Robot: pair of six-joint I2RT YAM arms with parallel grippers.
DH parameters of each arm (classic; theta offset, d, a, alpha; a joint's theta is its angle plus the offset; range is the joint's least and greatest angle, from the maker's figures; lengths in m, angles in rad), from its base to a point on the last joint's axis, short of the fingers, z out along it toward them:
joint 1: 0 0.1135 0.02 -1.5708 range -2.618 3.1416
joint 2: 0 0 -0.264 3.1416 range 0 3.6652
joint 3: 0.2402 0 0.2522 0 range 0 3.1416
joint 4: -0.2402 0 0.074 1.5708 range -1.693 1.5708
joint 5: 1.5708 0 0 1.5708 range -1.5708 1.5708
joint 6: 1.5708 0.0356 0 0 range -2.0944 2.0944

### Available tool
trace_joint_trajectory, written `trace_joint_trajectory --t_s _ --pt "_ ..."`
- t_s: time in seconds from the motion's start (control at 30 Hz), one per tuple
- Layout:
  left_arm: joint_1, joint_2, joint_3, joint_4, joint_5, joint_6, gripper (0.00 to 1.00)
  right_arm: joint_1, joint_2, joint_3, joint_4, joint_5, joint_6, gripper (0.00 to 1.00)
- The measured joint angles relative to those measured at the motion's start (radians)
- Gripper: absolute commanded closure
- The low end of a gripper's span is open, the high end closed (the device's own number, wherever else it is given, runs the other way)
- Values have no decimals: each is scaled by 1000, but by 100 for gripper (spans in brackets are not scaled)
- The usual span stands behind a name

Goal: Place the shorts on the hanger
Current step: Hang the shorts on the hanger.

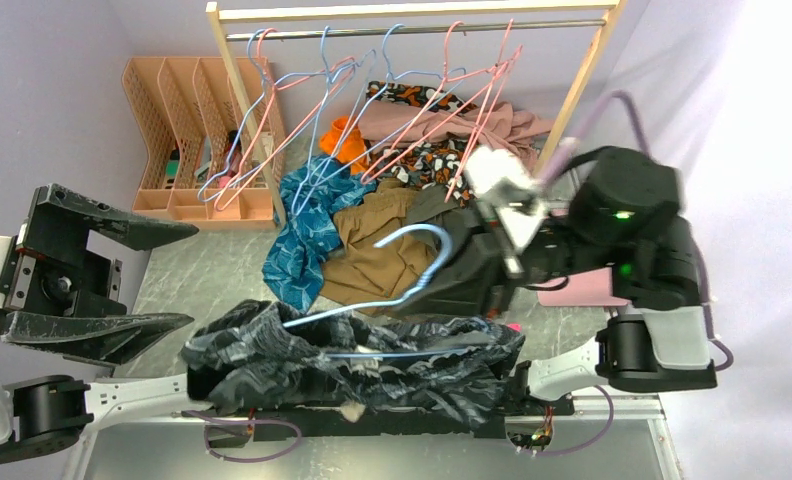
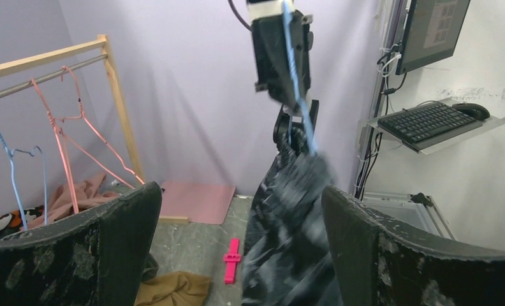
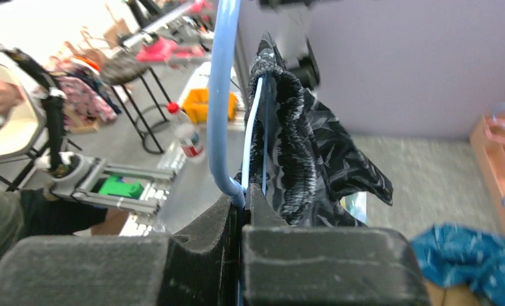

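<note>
In right jaws, hanger [image 3: 227, 95] carrying shorts [image 1: 352, 368], left jaws wide apart

Top view looks steeply down, wrist views close and level, all share the shorts [image 1: 422, 375].

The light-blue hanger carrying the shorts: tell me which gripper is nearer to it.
Right. The right gripper is shut on the hanger just below its hook. The left gripper stands open off the left end of the shorts, touching nothing.
</note>
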Motion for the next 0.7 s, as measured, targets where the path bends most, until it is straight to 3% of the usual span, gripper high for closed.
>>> trace_joint_trajectory --t_s 0.13,0.27,0.5,0.7 --pt "0 -11 -5 2 -10 0 1 0 -77 -2 78 -66 7 100" --pt "0 -27 -6 3 -18 0 1 1 -133 -46 90 -10 -7 100" --pt "0 -36 -15 14 -40 8 1 2 -86 -219 26 273 -42 100" --pt "0 -82 -139 37 -66 8 1 2 9 -267 -50 561 -34 100"
